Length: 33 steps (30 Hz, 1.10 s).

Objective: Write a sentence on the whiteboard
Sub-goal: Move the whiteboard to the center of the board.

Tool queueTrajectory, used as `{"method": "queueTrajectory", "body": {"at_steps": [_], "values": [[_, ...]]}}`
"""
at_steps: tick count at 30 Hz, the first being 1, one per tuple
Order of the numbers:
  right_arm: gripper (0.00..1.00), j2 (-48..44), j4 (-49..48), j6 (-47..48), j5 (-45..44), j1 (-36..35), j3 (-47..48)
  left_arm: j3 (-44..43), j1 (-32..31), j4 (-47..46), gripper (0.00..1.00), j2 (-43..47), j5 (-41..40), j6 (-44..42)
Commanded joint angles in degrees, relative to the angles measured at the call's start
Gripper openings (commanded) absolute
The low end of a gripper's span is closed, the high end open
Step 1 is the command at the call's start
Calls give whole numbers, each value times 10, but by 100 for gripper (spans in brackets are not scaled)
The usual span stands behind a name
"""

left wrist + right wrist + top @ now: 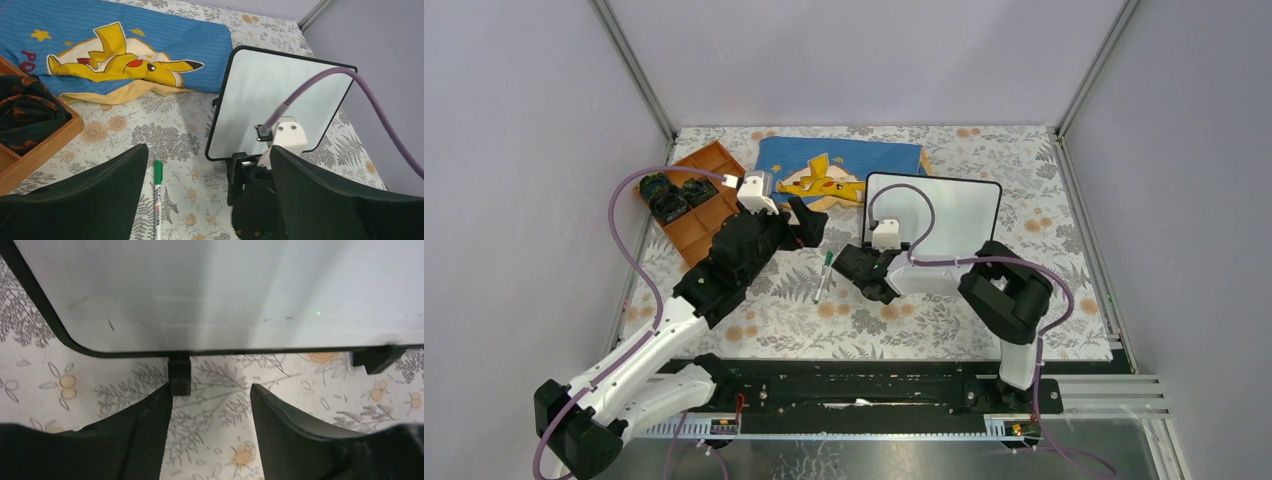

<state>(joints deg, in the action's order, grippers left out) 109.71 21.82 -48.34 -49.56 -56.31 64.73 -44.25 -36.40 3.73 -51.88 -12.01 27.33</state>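
The whiteboard (944,215) stands tilted at the centre right, glossy white with a thin black frame, and no writing shows on it. It also shows in the left wrist view (280,95) and the right wrist view (225,290), where a small black foot (179,374) sticks out. A green-capped marker (824,277) lies on the floral cloth, also in the left wrist view (157,192). My left gripper (809,225) is open and empty above and left of the marker (210,165). My right gripper (864,272) is open and empty at the board's near left edge (210,395).
A blue Pikachu cloth (839,170) lies at the back beside the board. An orange-brown tray (694,200) with dark items stands at the back left. Grey walls and metal posts close in the table on three sides.
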Motion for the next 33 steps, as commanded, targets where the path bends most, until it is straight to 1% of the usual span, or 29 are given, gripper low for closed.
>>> {"method": "queueTrajectory", "body": {"at_steps": [1, 6, 7, 11, 14, 16, 20, 25, 27, 29, 33], "values": [[67, -88, 14, -11, 25, -4, -38, -8, -5, -7, 99, -3, -15, -9], [75, -197, -5, 22, 77, -4, -117, -9, -6, -6, 99, -2, -18, -10], [77, -232, -9, 32, 80, -4, -139, -8, -6, -6, 99, -2, -18, -10], [81, -334, -23, 74, 66, -2, -194, -9, -6, -6, 99, -5, -21, -12], [82, -379, -13, 84, 64, 0, -211, -9, -6, -6, 99, -8, -23, -14], [82, -412, -10, 79, 72, 22, -233, -9, -6, -5, 99, -10, -25, -15], [79, -502, -67, 91, 149, 130, -309, -9, -6, -5, 99, -12, -26, -17], [80, -597, -107, 115, 146, 180, -345, 1, -6, -23, 99, -26, -16, -25], [80, -608, -124, 126, 174, 213, -353, -1, -6, -25, 99, -34, -12, -27], [80, -596, -131, 130, 200, 237, -358, -1, -6, -25, 99, -40, -8, -28], [76, -567, -161, 132, 219, 252, -383, 2, -6, -24, 99, -40, -4, -32]]}}
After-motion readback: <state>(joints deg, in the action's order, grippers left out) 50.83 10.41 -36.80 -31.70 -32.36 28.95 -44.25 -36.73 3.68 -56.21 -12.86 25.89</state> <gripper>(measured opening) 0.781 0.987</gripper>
